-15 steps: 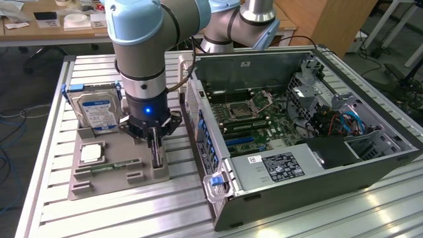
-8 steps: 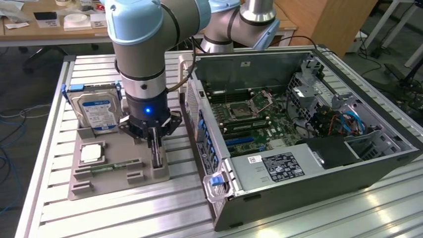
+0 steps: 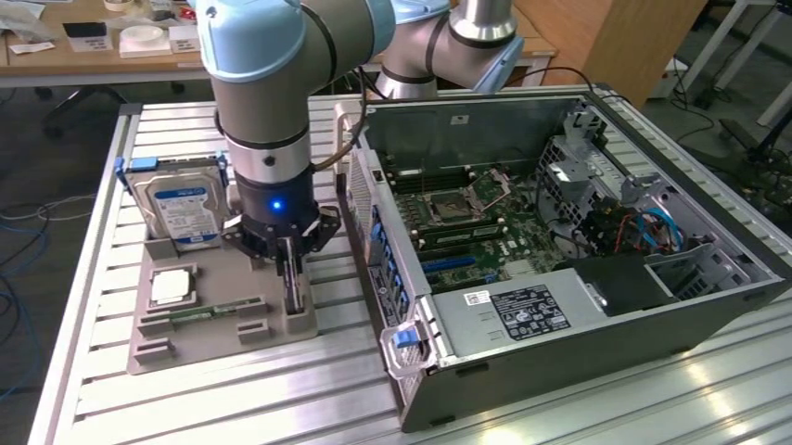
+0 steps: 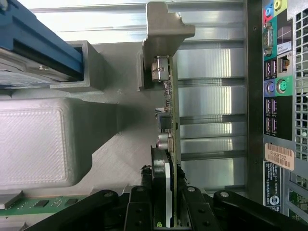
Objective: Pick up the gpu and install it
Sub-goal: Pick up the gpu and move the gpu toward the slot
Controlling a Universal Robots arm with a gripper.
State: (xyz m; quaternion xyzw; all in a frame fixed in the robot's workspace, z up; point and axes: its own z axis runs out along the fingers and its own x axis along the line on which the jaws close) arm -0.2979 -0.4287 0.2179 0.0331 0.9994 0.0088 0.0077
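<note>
End effector (image 3: 288, 269) of the arm, lowered vertically over the grey holder tray (image 3: 210, 345) on the slatted aluminium desk (image 3: 248, 403). In the wrist view the end effector (image 4: 169, 195) straddles the gpu (image 4: 170, 120), one black finger (image 4: 159, 185) against each face, so it appears clamped on the card. The gpu (image 3: 295, 298) stands on edge in its slot at the side of the tray nearest the computer case (image 3: 470, 120), with its pale metal bracket (image 4: 163, 33) at the end farthest from the fingers. The tray also carries a hard drive (image 3: 182, 209) with a blue-and-white label, standing upright, a square processor (image 3: 171, 286) lying flat, and a narrow green memory stick (image 3: 204, 313). The computer case lies on its side just beside the tray, towards the exterior view's right. Its cover is off and the motherboard (image 3: 477, 218) is exposed. The rear port panel (image 4: 278, 96) of the case faces the gpu.
</note>
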